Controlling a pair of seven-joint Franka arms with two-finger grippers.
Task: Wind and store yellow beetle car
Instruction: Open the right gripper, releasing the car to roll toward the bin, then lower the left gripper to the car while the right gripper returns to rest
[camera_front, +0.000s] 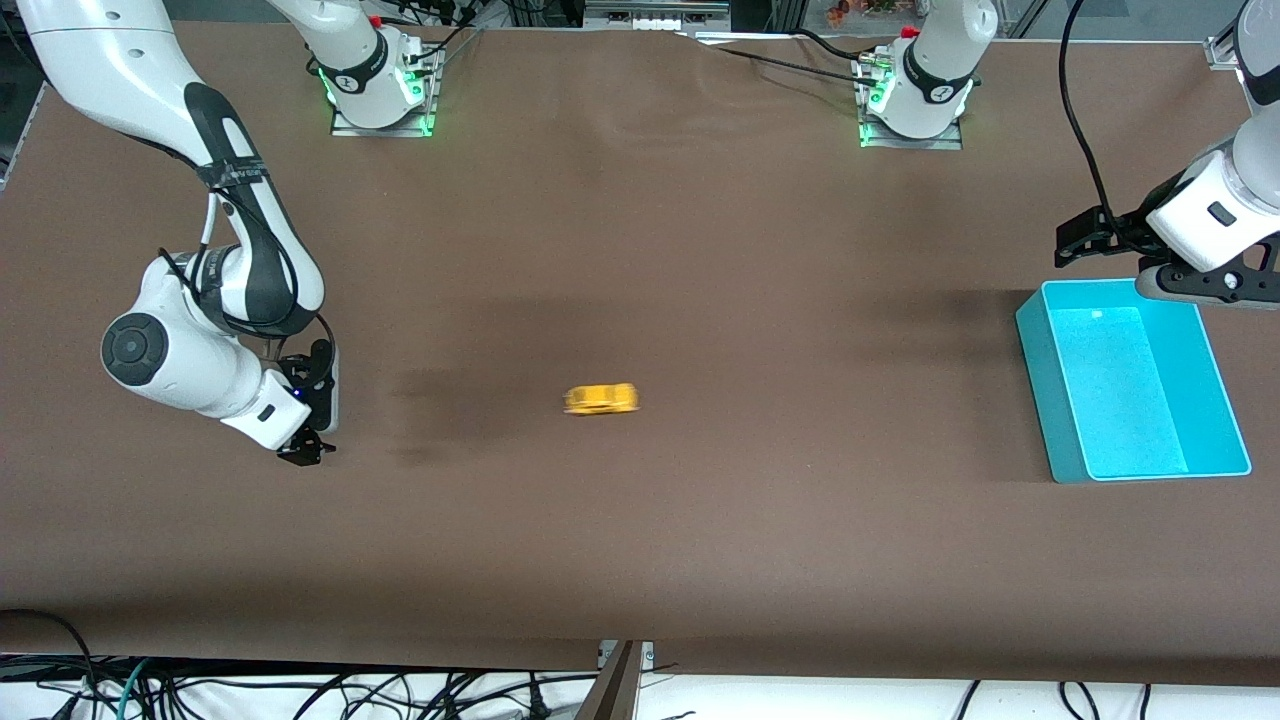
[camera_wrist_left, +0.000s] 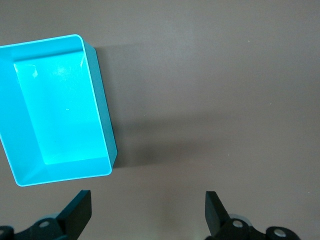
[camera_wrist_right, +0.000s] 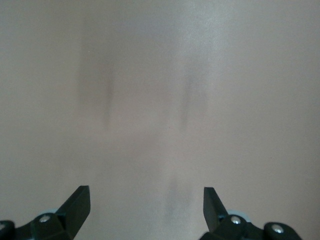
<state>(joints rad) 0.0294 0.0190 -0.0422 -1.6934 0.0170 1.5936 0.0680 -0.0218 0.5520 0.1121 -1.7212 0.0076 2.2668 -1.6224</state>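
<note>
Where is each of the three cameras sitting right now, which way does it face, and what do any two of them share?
Front view: high across the table, facing both bases; shows the yellow beetle car mid-table, the turquoise bin, the left gripper and the right gripper.
Left wrist view: on the left wrist, looking down at the bin and table; its open fingers show.
Right wrist view: on the right wrist, facing bare table; only its open fingers show.
Shared: front and left wrist views both show the bin.
</note>
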